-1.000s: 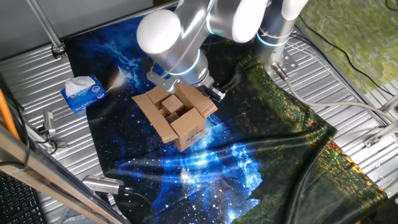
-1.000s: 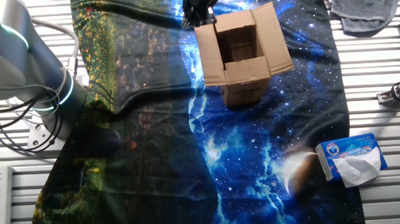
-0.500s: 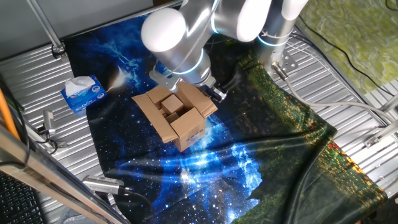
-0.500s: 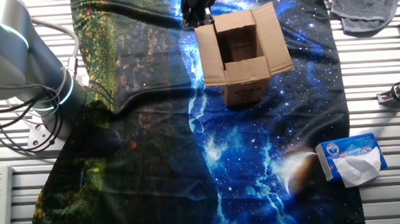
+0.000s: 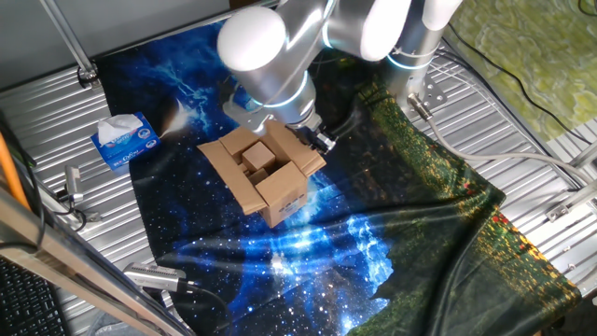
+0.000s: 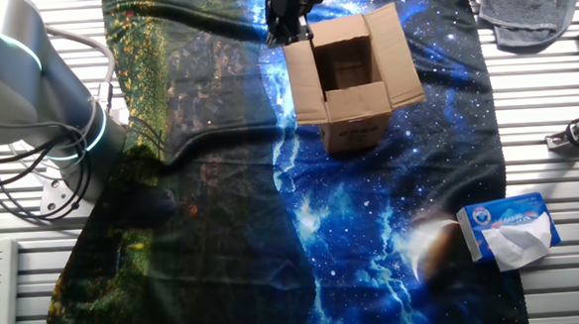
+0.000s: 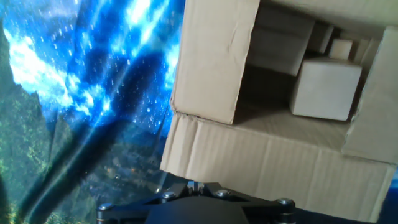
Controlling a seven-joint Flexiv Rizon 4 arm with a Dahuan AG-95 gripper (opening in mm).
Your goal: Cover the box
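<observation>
The brown cardboard box [image 5: 268, 174] stands on the starry blue cloth, its four top flaps spread open and smaller cartons [image 7: 326, 87] inside. In the other fixed view the box [image 6: 351, 77] sits at the top middle. My gripper [image 6: 287, 25] is at the box's outer corner, beside the side flap [image 6: 305, 77]; in one fixed view it is mostly hidden under the arm's wrist [image 5: 315, 140]. In the hand view the gripper [image 7: 194, 185] shows its fingertips pressed together, empty, just below the box wall [image 7: 267, 162] and a folded-out flap [image 7: 214, 59].
A blue-and-white tissue box [image 5: 126, 140] lies left of the cloth, also seen in the other fixed view [image 6: 509, 228]. A grey cloth [image 6: 530, 6] lies at the top right. Metal tools [image 5: 154, 277] lie near the front left edge. The arm's base [image 6: 28, 96] stands on the left.
The arm's wrist has shifted slightly at the box's corner. The box and its flaps have not moved.
</observation>
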